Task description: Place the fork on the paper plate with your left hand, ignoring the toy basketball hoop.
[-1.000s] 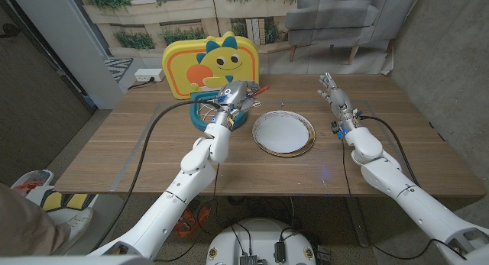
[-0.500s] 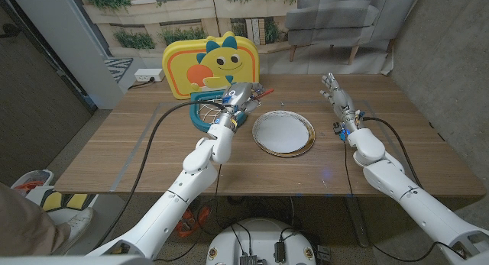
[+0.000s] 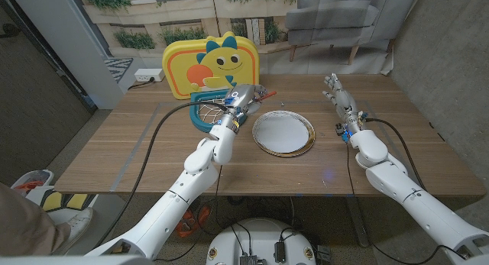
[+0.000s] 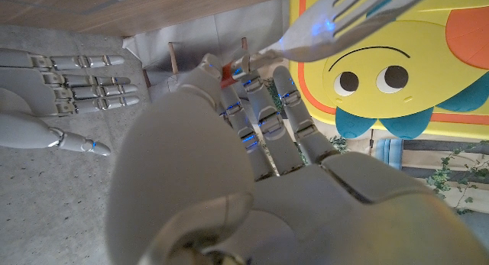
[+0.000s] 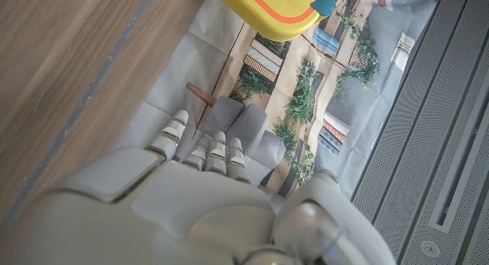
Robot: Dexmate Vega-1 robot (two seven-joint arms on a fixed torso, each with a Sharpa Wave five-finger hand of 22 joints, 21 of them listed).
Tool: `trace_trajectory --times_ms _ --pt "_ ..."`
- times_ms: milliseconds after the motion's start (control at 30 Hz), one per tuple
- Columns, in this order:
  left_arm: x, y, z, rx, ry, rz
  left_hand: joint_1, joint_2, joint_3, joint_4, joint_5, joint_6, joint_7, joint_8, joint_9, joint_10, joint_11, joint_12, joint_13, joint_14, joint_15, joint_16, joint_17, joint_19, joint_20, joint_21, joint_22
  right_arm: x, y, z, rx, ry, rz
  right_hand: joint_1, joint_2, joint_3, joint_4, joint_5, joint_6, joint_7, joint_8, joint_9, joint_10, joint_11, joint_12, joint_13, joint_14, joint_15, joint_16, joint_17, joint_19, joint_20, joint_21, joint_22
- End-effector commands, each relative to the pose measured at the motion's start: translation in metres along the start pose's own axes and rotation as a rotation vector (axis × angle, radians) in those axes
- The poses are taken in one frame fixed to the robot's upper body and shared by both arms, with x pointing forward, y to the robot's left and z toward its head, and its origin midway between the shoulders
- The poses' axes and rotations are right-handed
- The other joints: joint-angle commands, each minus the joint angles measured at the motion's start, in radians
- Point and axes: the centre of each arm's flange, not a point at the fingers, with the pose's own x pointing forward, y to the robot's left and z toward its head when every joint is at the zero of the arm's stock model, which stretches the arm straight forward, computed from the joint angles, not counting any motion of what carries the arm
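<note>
One paper plate (image 3: 283,133) lies bare; left hand (image 3: 240,99) fingers pinch the fork (image 4: 359,19), right hand (image 3: 338,92) fingers spread.

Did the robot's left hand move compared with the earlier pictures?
Yes. The left hand, holding the silver fork, shifted slightly right, toward the white paper plate.

In the head view the fork (image 3: 257,92) was too small to show its tines, and its handle stuck out of the left hand (image 3: 238,98). That hand also covered part of the toy basketball hoop (image 3: 200,112). In the left wrist view the fork's tines were cut off by the upper edge, blurred and glaring. The right hand (image 3: 337,92) looked large, finger positions clear.
</note>
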Motion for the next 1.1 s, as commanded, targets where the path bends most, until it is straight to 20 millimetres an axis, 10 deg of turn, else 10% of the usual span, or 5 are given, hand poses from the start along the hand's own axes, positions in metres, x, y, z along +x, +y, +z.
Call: trace_trajectory --times_ms 33,1100 --pt "0.001 -0.003 0.004 0.021 -0.034 -0.003 -0.001 0.001 0.001 0.003 0.003 0.008 0.002 -0.007 0.000 0.014 -0.005 -0.002 0.005 0.008 -0.082 -0.002 0.004 -0.004 -0.082 0.007 0.000 -0.006 -0.002 -0.001 -0.003 0.008 -0.010 -0.004 -0.001 0.003 0.004 0.009 0.005 0.000 0.000 0.005 0.003 0.001 -0.001 0.004 0.003 -0.003 0.005 0.001 0.005 0.000 0.003 0.005" --pt "0.001 -0.023 0.018 0.027 -0.108 -0.061 -0.003 0.001 0.003 0.002 0.003 0.011 0.002 -0.009 0.000 0.015 -0.005 -0.008 0.008 0.009 -0.082 -0.006 0.006 -0.011 -0.081 0.022 -0.003 -0.015 -0.001 0.000 -0.003 0.010 -0.018 0.004 0.004 0.008 0.002 0.013 0.005 -0.001 -0.001 0.005 0.003 0.000 -0.002 0.003 0.003 -0.003 0.002 -0.003 0.005 0.000 0.002 0.004"
